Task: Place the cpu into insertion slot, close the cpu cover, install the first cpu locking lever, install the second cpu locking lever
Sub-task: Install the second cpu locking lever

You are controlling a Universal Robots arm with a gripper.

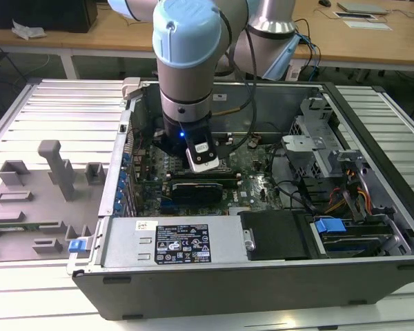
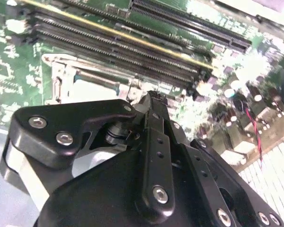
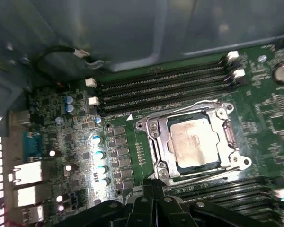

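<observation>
A ribbed metal table (image 1: 48, 110) carries an open computer case (image 1: 262, 276), with wooden desks behind it and grey plastic fixtures (image 1: 52, 179) lying at the exterior view's left. The arm (image 1: 186, 62) reaches straight down into the case, its wrist hanging just above the green board (image 1: 252, 176). In the first wrist view the cpu (image 3: 195, 142) sits flat in the slot (image 3: 168, 156), its pale silvery-tan face showing through the middle opening of the cover (image 3: 156, 135), which lies down over the socket as a silver frame. Long black memory slots (image 3: 165, 87) run on one side of the socket and more of them on the other; small capacitors (image 3: 98, 153) stand in a row well apart from it. The pincer (image 3: 151, 182) hangs just off the socket's edge, near the cover's corner, touching nothing that can be made out. In both wrist views its black fingers (image 2: 154, 106) stand together, tips meeting with nothing between them. In the second wrist view the cover's silver frame (image 2: 61, 71) shows past the black linkage, beside the memory slots (image 2: 132, 56).
</observation>
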